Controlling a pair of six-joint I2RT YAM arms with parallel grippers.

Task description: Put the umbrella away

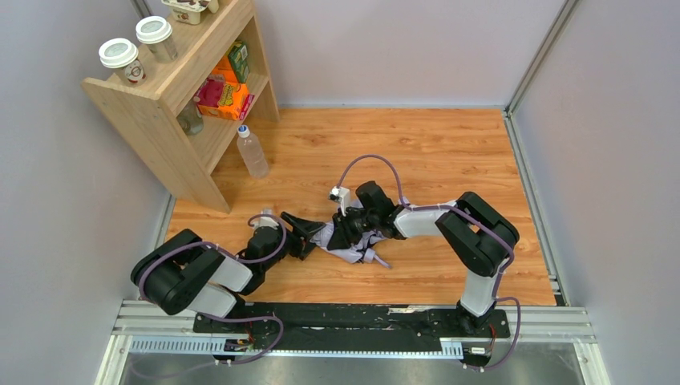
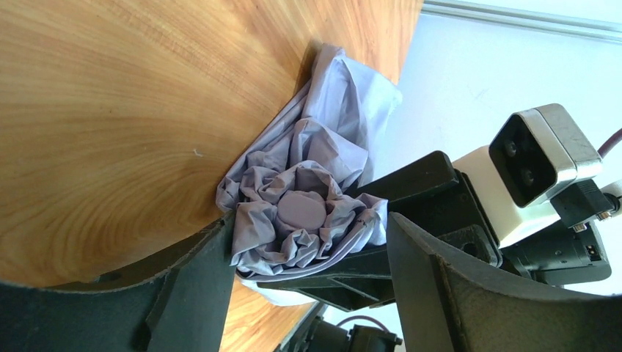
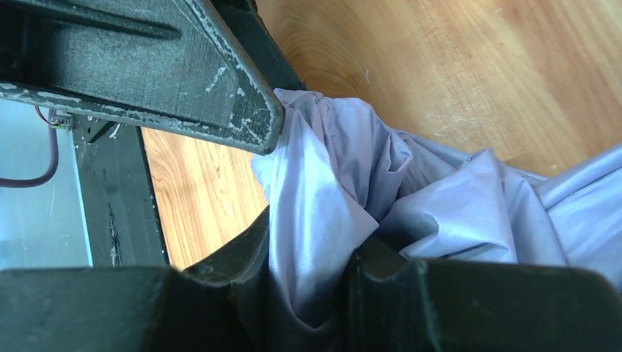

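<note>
umbrella (image 2: 308, 183): thin lavender-white cloth, crumpled, with a faint satin sheen. surface (image 1: 433, 152): wood-grain boards, smooth and slightly glossy. left claw (image 2: 304, 246) and right claw (image 3: 312, 282): matt black plastic, finely grainy. shelf (image 1: 172, 148): pale, bare-looking wood, matt. bottle (image 1: 252, 152): clear plastic. cups (image 1: 119, 58): paper, with white plastic lids. wrist camera (image 2: 543, 158): smooth white plastic shell with a silvery face. base rail (image 1: 160, 345): ribbed bare metal.

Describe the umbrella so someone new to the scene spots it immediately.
Find the wooden tabletop. At its middle, where the left arm and right arm meet, lies the umbrella: crumpled pale lavender fabric, the only soft, light thing there.
</note>
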